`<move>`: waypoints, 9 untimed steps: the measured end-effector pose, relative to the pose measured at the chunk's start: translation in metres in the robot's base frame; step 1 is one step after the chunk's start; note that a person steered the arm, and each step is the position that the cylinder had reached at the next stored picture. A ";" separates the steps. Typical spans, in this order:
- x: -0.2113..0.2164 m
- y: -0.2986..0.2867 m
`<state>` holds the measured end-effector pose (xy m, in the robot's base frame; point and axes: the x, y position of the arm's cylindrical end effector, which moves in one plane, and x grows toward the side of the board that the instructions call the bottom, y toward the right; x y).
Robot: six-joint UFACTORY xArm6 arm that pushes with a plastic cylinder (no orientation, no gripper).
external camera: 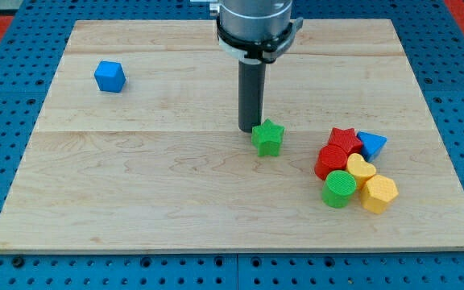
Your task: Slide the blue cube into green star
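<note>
A blue cube (109, 76) sits near the upper left of the wooden board (135, 185). A green star (269, 137) lies near the board's middle, slightly to the right. My tip (248, 129) rests on the board just left of the green star, close to or touching its upper-left edge. The blue cube is far to the left of my tip.
A cluster of blocks sits at the lower right: a red star (345, 141), a blue triangle (371, 144), a red block (329, 162), a yellow heart (361, 170), a green cylinder (339, 188) and a yellow hexagon (379, 193).
</note>
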<state>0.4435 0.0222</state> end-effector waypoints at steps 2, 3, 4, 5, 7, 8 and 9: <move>0.017 0.041; 0.017 0.063; 0.004 -0.033; 0.003 -0.145; -0.096 -0.304; -0.135 -0.263; -0.121 -0.221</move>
<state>0.3230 -0.1985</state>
